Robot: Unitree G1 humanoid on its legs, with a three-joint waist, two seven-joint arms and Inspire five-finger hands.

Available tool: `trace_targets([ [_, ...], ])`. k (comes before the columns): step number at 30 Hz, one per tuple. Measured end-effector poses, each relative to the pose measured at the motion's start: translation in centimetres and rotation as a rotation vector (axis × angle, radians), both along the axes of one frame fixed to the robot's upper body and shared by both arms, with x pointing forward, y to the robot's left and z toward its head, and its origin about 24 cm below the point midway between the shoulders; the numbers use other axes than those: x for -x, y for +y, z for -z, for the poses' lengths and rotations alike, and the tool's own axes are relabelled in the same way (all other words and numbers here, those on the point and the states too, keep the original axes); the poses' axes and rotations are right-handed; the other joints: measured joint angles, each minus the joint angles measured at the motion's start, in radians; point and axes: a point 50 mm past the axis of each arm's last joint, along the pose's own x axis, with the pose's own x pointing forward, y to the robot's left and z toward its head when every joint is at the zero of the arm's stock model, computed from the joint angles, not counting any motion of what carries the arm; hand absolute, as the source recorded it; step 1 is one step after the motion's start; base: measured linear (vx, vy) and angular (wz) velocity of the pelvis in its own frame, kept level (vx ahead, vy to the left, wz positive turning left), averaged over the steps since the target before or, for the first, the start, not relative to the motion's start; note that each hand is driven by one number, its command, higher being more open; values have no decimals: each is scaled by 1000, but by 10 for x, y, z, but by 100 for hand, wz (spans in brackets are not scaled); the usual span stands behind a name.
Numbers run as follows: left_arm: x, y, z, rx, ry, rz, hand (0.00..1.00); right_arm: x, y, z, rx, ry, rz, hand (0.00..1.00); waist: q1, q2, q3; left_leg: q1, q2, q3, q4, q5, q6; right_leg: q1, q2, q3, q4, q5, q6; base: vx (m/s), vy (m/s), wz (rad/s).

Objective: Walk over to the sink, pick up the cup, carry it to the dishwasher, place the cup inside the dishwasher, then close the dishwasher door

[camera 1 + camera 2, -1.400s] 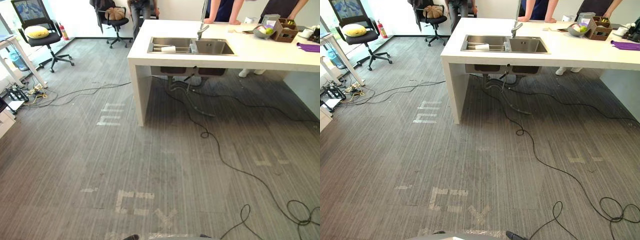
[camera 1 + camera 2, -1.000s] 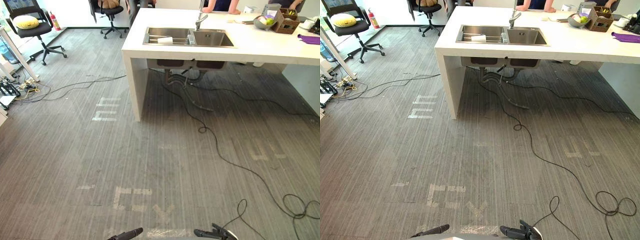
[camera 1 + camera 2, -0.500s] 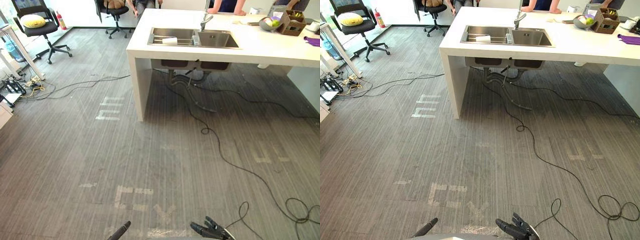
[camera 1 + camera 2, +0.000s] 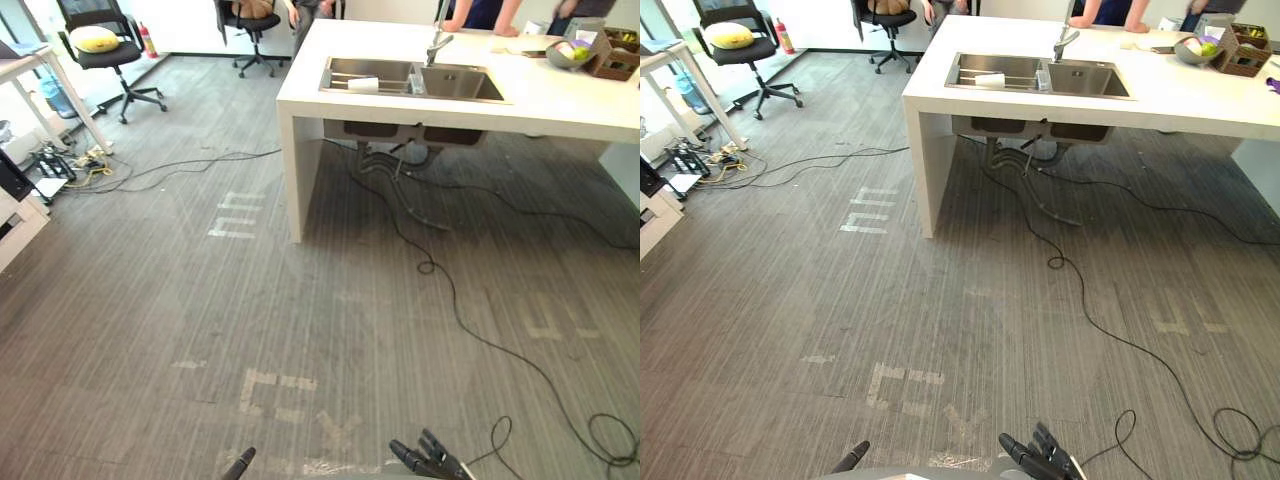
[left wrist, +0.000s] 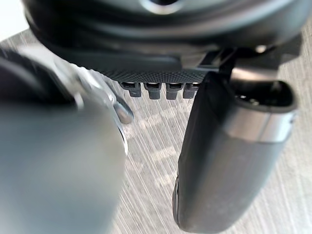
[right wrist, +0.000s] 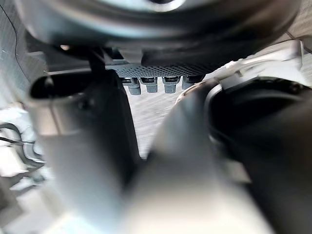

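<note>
A white cup [image 4: 363, 84] lies on its side in the left basin of the steel sink [image 4: 440, 84], which is set in a white counter [image 4: 420, 108] far ahead of me. Low at the view's bottom edge my left hand [image 4: 240, 465] shows as a straight dark fingertip over the carpet. My right hand [image 4: 432, 461] is beside it with its fingers spread straight. In the wrist views the left hand [image 5: 229, 161] and the right hand [image 6: 83, 141] hold nothing, with fingers straight and carpet beyond them.
Black cables [image 4: 450, 290] trail across the grey carpet from under the sink. Tape marks [image 4: 275, 390] lie on the floor ahead. Two office chairs [image 4: 100, 50] [image 4: 255, 20] and a side table [image 4: 40, 70] stand at the left. People [image 4: 490, 12] stand behind the counter by a fruit bowl [image 4: 568, 52].
The camera has swung, so the counter and sink now sit further right in the picture. The fingertips of both hands have come into view at the bottom edge.
</note>
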Motion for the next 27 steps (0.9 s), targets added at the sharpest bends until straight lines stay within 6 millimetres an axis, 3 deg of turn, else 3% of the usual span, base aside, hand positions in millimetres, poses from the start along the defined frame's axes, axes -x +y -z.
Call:
trace_targets([
  [4,-8,0,0,9,-13,-24,100,9,8,3,-80,0,75,100,0,3,17,42,38,-32,25,-60,5,-62,46,-51,-67,-17,-9,182,17,19],
  [8,-17,2,-1,14,-26,-37,100,0,12,-1,-131,-95,95,100,-3,-2,69,94,83,-41,83,-155,-25,-204,88,-81,-104,22,-30,361,-115,12],
  [10,-15,6,-1,7,-19,-70,100,0,13,-3,-149,-129,117,100,-10,-15,88,131,91,-74,125,-223,-56,-246,74,-83,-183,74,-22,480,-183,64],
  [11,-8,8,-1,5,-2,-105,100,12,16,-3,-170,-118,156,100,-18,-27,80,175,86,-107,138,-274,-62,-232,34,-87,-230,98,-25,588,-221,79],
  [12,-4,6,-1,11,4,-129,100,14,16,-3,-180,-113,175,100,-19,-25,76,200,95,-107,139,-286,-63,-224,29,-101,-202,149,-60,732,-278,74],
  [13,0,4,0,14,10,-147,100,14,17,-3,-192,-116,203,100,-21,-10,70,215,106,-84,157,-288,-69,-219,23,-122,-156,158,-80,612,-253,41],
  [14,1,1,0,7,10,-134,100,10,17,-4,-182,-112,213,100,-22,10,58,210,141,-23,215,-272,-93,-203,40,-147,-121,108,-155,601,-270,31],
  [15,1,0,1,4,10,-128,100,9,15,-4,-175,-106,211,100,-22,21,51,205,159,-8,241,-262,-108,-195,53,-156,-116,85,-158,618,-296,14],
  [18,-3,-1,0,-23,3,-92,100,0,12,-6,-168,-69,158,100,-26,39,22,110,221,13,493,-180,-159,-145,105,-164,-128,17,-185,603,-265,-14],
  [19,-6,-2,0,-39,-6,-82,100,-4,11,-7,-166,-51,147,100,-28,48,18,41,246,-2,670,-93,-202,-100,130,-156,-160,0,-190,545,-165,-22],
  [20,-11,-4,-1,-55,-21,-61,100,-7,9,-6,-154,-20,136,100,-28,63,8,-54,269,-21,881,-46,-252,-46,158,-149,-214,-6,-194,532,-136,-26],
  [22,-21,-2,-4,-120,-67,-7,100,-9,10,-5,-143,30,114,100,-21,61,8,-172,296,3,1161,-50,-248,54,191,-122,-297,-12,-204,472,-94,-36],
  [23,-29,2,-8,-186,-104,50,100,-11,11,-4,-132,62,99,100,-16,57,10,-236,309,25,1272,-61,-231,125,203,-98,-352,-13,-204,425,-73,-42],
  [25,-49,7,-17,-323,-170,221,100,-18,13,-5,-122,79,77,100,5,48,12,-346,306,36,1320,-92,-217,213,206,-63,-425,1,-181,436,-13,-45],
  [27,-80,4,-34,-471,-296,409,100,-19,12,-4,-104,138,31,100,22,42,16,-452,303,57,1240,-125,-192,291,197,-44,-500,9,-167,354,39,-35],
])
